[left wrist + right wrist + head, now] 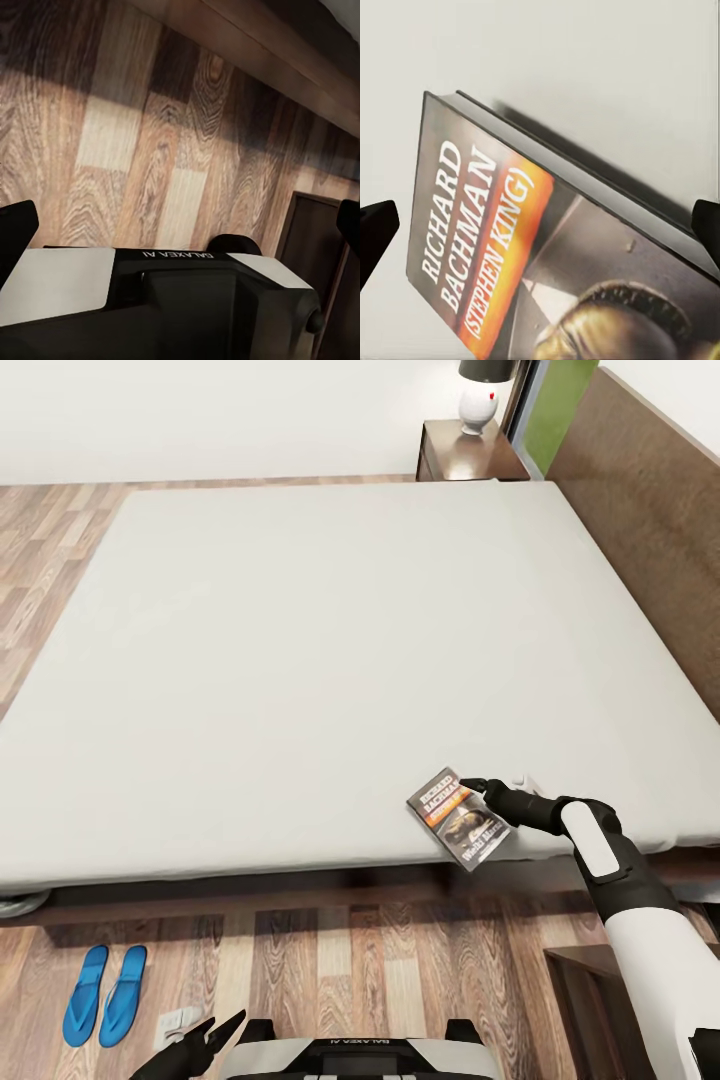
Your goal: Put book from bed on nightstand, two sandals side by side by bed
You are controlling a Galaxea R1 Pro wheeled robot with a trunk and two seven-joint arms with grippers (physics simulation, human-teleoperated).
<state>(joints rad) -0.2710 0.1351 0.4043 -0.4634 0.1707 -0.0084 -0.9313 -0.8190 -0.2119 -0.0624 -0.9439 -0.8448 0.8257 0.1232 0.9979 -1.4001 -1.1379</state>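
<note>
The book (pixel 460 818) lies face up near the front right edge of the bed's grey mattress (pixel 300 660); its cover reads "Richard Bachman" over an orange band (pixel 502 247). My right gripper (pixel 476 790) reaches to the book's right side and stands open, one fingertip (pixel 376 229) showing at either side of the book. The two blue sandals (pixel 105 995) lie side by side on the wood floor in front of the bed, at the left. My left gripper (pixel 200 1042) hangs low by my base, open and empty. One nightstand (pixel 468 452) stands past the bed's far corner.
A white lamp (pixel 480 395) with a dark shade stands on the far nightstand. The dark headboard (pixel 650 510) runs along the right. A second dark cabinet (pixel 590 1000) sits on the floor at my right. My base (pixel 165 300) is below the left gripper.
</note>
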